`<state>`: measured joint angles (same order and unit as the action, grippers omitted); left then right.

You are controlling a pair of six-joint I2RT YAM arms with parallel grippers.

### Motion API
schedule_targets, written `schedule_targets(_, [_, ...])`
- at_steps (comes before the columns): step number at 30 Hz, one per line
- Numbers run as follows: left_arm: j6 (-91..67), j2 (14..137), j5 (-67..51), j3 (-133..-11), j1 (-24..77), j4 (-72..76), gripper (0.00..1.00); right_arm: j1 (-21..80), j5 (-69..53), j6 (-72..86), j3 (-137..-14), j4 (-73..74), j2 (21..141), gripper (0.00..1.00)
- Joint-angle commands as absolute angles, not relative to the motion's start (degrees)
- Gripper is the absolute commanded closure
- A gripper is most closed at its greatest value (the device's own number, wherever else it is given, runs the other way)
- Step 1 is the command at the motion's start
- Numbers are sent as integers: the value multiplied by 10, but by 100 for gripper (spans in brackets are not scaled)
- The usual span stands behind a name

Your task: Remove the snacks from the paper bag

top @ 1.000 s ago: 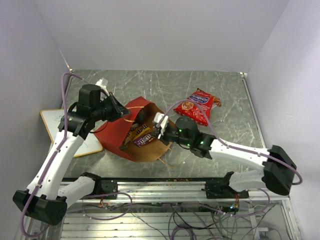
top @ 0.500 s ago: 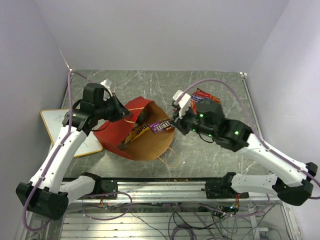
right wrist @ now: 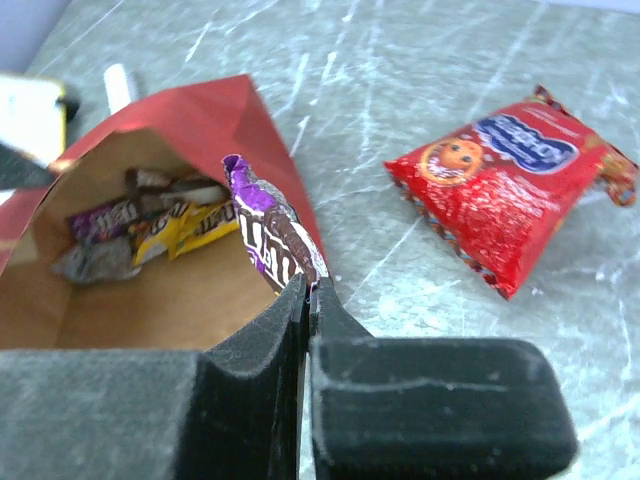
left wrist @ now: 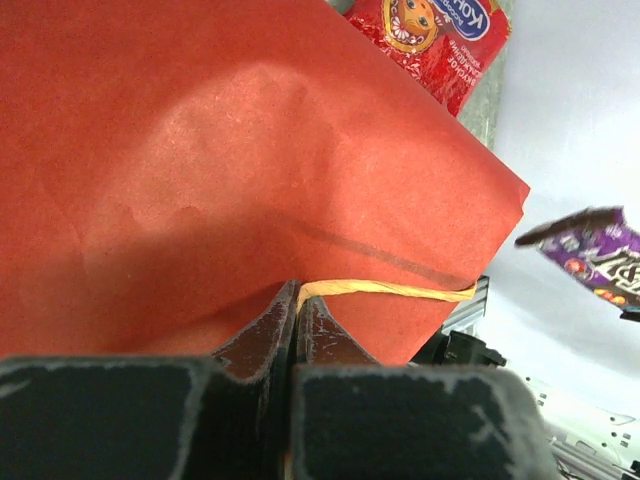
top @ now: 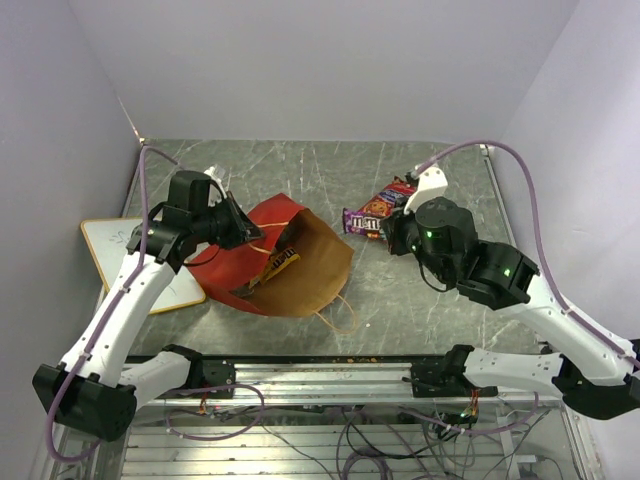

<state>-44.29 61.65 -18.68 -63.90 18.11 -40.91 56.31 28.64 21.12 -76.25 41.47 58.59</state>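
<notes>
The paper bag [top: 300, 270] lies on its side, mouth facing right, red panel [left wrist: 250, 150] up. My left gripper [top: 240, 232] is shut on its thin handle [left wrist: 385, 290], holding the mouth open. My right gripper [top: 387, 230] is shut on a purple candy packet [top: 362, 221] and holds it in the air right of the bag, close to the red chip bag [top: 402, 193] on the table. In the right wrist view the purple packet [right wrist: 265, 235] hangs from my gripper [right wrist: 308, 285]. Purple [right wrist: 100, 215] and yellow [right wrist: 190, 225] packets remain inside the bag [right wrist: 130, 300].
A wood-framed whiteboard [top: 110, 245] lies left of the bag under my left arm. A white marker [right wrist: 122, 85] lies behind the bag. The grey marbled table [top: 440, 300] ends at a metal rail along its near edge.
My right gripper has pulled the purple packet out of the bag's mouth, lifted it and carried it right toward the chip bag. My left gripper has kept hold of the handle.
</notes>
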Motion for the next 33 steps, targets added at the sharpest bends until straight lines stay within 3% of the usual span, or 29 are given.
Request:
schedule_targets(1, [-464, 619, -191, -649, 183, -427, 93, 563, 433, 334, -789, 445, 590, 100])
schedule_targets(6, [-451, 634, -186, -664, 182, -429, 93, 554, 480, 404, -791, 512, 614, 100])
schedule_targets(10, [-445, 636, -204, -692, 182, -448, 93, 490, 385, 448, -749, 564, 642, 100])
schedule_targets(22, [-451, 613, -229, -697, 182, -462, 93, 337, 114, 407, -549, 362, 687, 100])
schedule_targets(29, [-464, 603, -243, -693, 182, -446, 93, 252, 46, 393, -485, 292, 709, 100])
schedule_targets(33, [-468, 598, -261, -692, 182, -445, 93, 227, 61, 362, -488, 324, 733, 100])
